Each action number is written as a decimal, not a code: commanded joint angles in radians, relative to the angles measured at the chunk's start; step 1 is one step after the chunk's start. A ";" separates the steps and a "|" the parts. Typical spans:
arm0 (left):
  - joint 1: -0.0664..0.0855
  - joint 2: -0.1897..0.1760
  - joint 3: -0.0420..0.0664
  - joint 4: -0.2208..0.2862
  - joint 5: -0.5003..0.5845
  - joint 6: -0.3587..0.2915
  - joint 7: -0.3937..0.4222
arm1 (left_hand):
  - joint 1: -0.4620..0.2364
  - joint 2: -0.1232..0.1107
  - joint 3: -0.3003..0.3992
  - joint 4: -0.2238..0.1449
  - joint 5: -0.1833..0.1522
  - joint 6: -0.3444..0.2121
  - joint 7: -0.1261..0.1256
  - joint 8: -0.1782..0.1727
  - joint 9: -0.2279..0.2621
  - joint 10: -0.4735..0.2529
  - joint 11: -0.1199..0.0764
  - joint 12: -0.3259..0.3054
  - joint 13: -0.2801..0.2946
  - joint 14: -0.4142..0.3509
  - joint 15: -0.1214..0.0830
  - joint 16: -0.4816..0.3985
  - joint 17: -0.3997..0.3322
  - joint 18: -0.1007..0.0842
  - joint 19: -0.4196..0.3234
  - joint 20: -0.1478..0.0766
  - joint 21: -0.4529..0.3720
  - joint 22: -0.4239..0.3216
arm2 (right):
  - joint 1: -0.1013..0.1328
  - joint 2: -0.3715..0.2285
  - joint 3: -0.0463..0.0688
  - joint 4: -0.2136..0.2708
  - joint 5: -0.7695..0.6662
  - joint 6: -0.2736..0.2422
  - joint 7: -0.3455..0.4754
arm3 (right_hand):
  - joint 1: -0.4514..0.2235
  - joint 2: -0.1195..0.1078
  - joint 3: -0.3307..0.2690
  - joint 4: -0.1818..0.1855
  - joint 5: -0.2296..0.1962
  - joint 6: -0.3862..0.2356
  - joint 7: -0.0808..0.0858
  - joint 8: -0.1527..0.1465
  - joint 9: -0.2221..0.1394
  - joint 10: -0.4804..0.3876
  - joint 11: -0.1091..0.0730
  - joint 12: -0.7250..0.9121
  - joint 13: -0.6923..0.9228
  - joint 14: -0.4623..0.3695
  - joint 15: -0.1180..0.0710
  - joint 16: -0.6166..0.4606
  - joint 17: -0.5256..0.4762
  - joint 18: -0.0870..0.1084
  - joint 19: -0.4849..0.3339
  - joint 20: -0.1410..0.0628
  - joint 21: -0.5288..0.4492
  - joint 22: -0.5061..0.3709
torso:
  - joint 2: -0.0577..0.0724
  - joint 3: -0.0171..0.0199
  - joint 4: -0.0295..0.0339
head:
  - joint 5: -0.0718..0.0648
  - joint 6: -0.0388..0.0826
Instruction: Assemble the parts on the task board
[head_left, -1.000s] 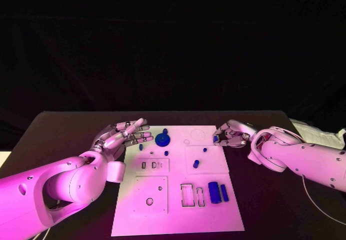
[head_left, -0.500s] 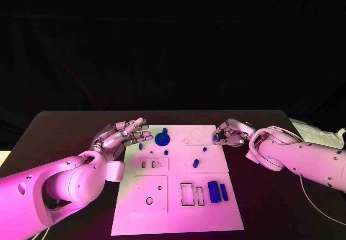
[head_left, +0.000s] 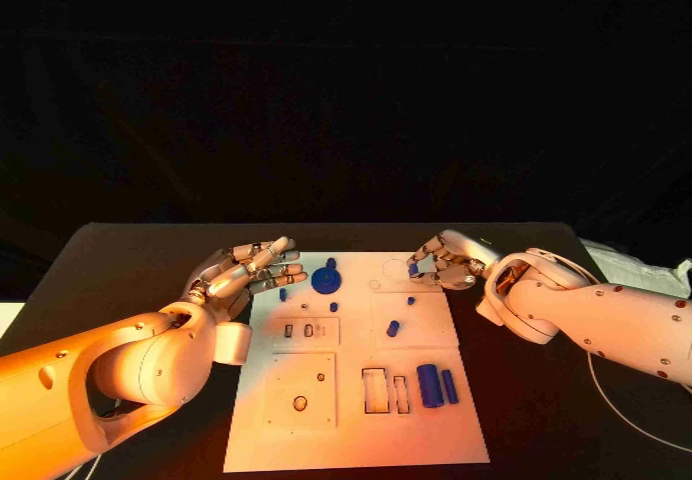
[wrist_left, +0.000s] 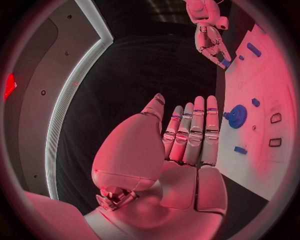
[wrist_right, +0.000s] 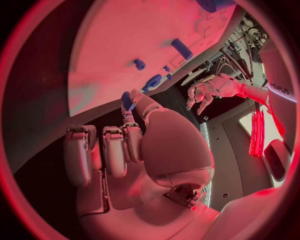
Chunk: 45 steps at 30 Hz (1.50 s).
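The white board (head_left: 353, 400) lies flat mid-table. A blue gear (head_left: 326, 281) and pegs (head_left: 392, 327) sit on it. Two blue bars (head_left: 437, 385) lie near its right edge.

White task board (head_left: 361, 400) on black table (head_left: 130, 260). Blue parts: gear (head_left: 326, 281) at 12 o'clock, bars (head_left: 428, 384) at 4. Silver hands, white arms.

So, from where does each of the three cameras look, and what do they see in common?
Head view: from the robot's head, down at the task board; both arms show, left robot hand and right robot hand.
Left wrist view: behind the left robot hand, facing the board's edge and the blue gear.
Right wrist view: behind the right robot hand, which pinches a small blue part.
Shared: all show the board, the gear and both hands.
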 joint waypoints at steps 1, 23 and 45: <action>0.001 0.003 0.001 -0.004 0.001 0.021 0.008 | 0.002 0.013 0.000 -0.006 -0.004 0.003 0.003 -0.007 -0.001 0.005 0.003 -0.004 -0.001 0.008 0.001 -0.006 0.001 0.013 0.007 0.002 -0.002 -0.001 | 0.005 0.025 0.000 0.048 0.003 0.014 -0.108 | -0.016 0.009 0.015 0.005 -0.012 0.004 -0.005 -0.004 0.009 -0.024 0.003 -0.037 0.087 0.094 -0.004 0.000 0.204 -0.018 0.044 -0.006 0.003 0.138 | -0.004 -0.0016 0.0014 | 0.008 -0.008; 0.001 0.001 0.001 -0.042 0.003 0.023 0.017 | 0.004 0.013 0.001 -0.008 -0.004 0.003 0.003 -0.007 -0.001 0.005 0.003 -0.004 -0.001 0.008 0.001 -0.007 0.002 0.013 0.007 0.002 -0.002 -0.001 | -0.049 0.275 -0.015 0.103 -0.176 0.061 -0.320 | -0.039 0.005 0.024 0.009 -0.013 -0.005 0.000 -0.014 0.008 -0.044 0.007 -0.075 0.062 0.091 -0.001 -0.006 0.193 -0.015 0.037 -0.004 -0.003 0.125 | -0.003 -0.0029 0.0003 | 0.051 -0.037; 0.001 0.007 0.001 -0.046 0.003 0.025 0.015 | 0.004 0.013 0.001 -0.008 -0.004 0.003 0.003 -0.007 -0.001 0.005 0.003 -0.004 -0.001 0.008 0.001 -0.007 0.002 0.013 0.007 0.002 -0.002 -0.001 | -0.077 0.325 -0.022 0.078 -0.229 0.099 -0.358 | -0.050 -0.008 0.023 0.007 -0.010 -0.005 0.000 -0.017 0.008 -0.043 0.008 -0.074 0.063 0.091 0.000 -0.006 0.193 -0.015 0.037 -0.002 -0.003 0.125 | -0.003 -0.0012 0.0001 | 0.060 -0.055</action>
